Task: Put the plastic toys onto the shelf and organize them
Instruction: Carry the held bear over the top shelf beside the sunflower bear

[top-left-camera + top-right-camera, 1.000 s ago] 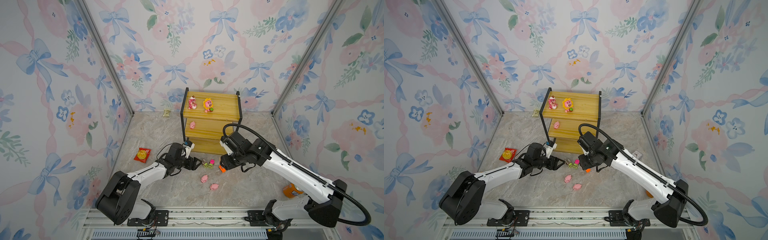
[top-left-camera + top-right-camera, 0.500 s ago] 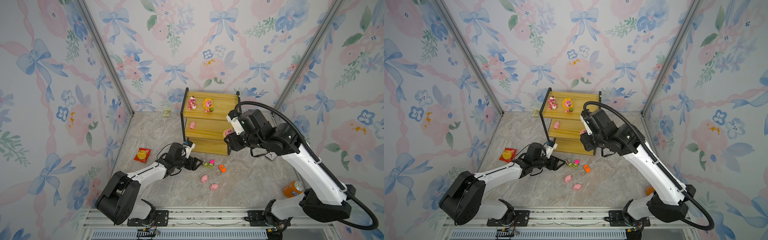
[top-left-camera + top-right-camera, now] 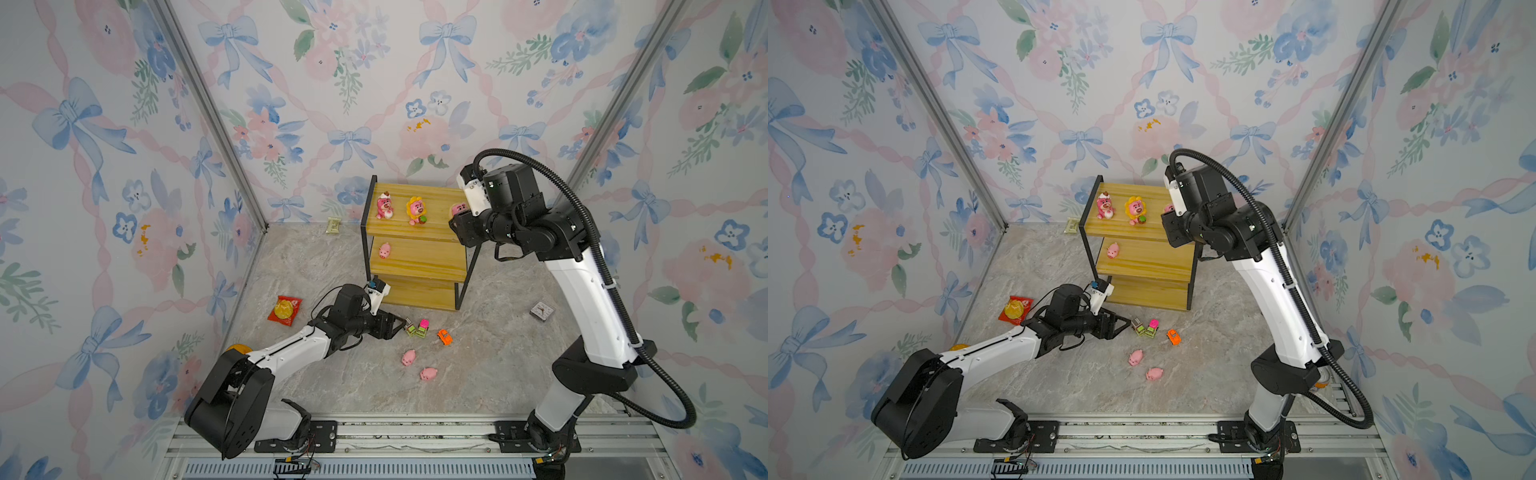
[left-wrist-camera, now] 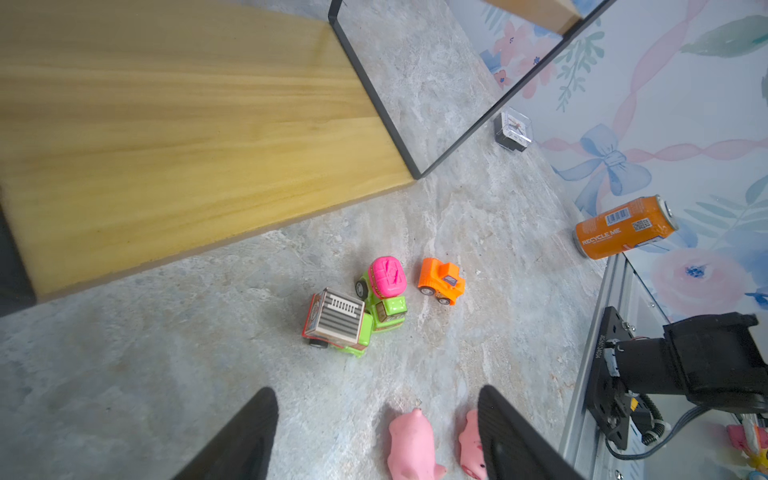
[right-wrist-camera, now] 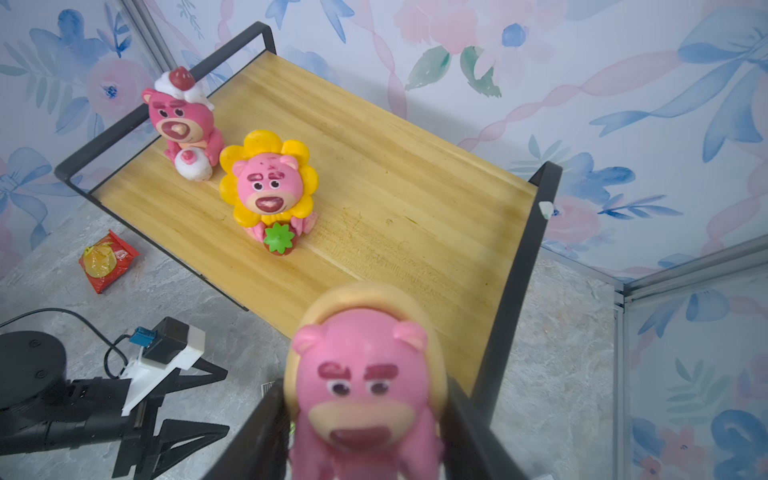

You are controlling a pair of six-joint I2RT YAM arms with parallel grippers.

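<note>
The right gripper (image 5: 365,419) grips a pink bear (image 5: 365,374) at the right end of the shelf's (image 3: 419,266) top board, close to the black frame rail; I cannot tell whether it touches the wood. A cream-hatted bear (image 3: 384,206) and a sunflower bear (image 3: 415,210) stand further left, with bare board between. A pig (image 3: 384,250) lies at the left of the middle board, and the rest is free.

The left gripper (image 3: 399,326) hangs low over the floor, jaws spread and empty, facing a grey car (image 4: 338,322) touching a pink-green car (image 4: 386,291), with an orange car (image 4: 441,280) just apart. Two pigs (image 3: 409,357) lie nearby. A red snack packet (image 3: 284,309) lies to the left and a small clock (image 3: 542,309) to the right. An orange can (image 4: 625,226) reads "RECYCLE ME".
</note>
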